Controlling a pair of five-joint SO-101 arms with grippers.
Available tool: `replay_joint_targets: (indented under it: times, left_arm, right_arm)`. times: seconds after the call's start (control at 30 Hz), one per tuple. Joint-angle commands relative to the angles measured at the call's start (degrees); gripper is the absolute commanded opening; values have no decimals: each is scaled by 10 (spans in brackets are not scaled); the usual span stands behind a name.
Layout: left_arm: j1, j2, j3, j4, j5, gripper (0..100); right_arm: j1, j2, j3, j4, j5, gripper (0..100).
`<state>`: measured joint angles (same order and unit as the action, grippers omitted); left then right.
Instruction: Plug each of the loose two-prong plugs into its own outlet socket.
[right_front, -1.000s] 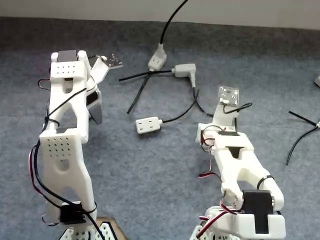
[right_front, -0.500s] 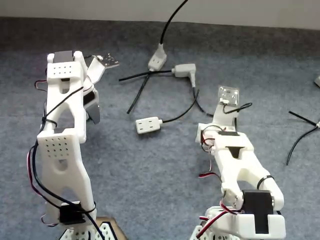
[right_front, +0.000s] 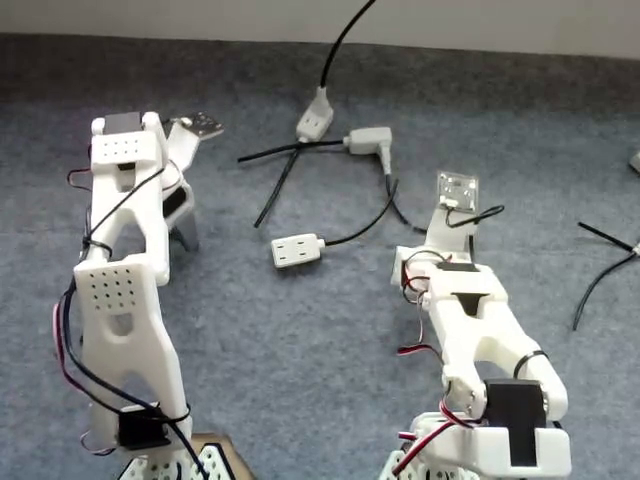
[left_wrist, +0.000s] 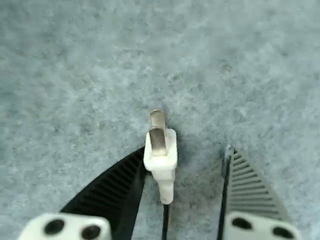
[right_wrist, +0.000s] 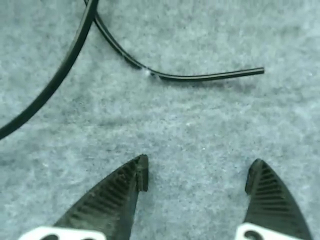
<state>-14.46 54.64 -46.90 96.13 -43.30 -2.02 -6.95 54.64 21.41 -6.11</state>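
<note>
Over the last second the left arm has lowered slightly, still left of the white outlet socket (right_front: 297, 250). Its tool (left_wrist: 186, 152) stands wide, with a two-prong plug (left_wrist: 160, 150) against one finger (left_wrist: 120, 185), unclamped, so gripping likely comes first. The right tool (right_wrist: 200, 162) gapes wide on the socket's other side. The desk (right_front: 300, 380) is covered in grey felt, with a pale wall (right_front: 500, 25) beyond.

Grey carpeted table (right_front: 300, 340), pale wall strip (right_front: 500, 20) behind

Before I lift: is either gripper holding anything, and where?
Nothing is clamped. The left gripper stands open around the white plug, one finger touching its body; the right gripper is open, empty.
</note>
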Motion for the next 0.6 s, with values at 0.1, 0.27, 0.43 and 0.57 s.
replay_joint_targets:
  times: [0.1, 0.27, 0.43, 0.57]
  left_arm:
    - [-10, -1, -27, -11, 30, 236]
    - [-10, 0, -27, -10, 31, 234]
    - [-11, -5, -29, -6, 31, 169]
    - [-11, -3, -29, -6, 31, 87]
  right_arm:
    - [7, -27, -3, -11, -3, 307]
    - [7, -27, -3, -11, -3, 307]
    - [7, -27, -3, -11, -3, 307]
    - [7, -27, -3, -11, -3, 307]
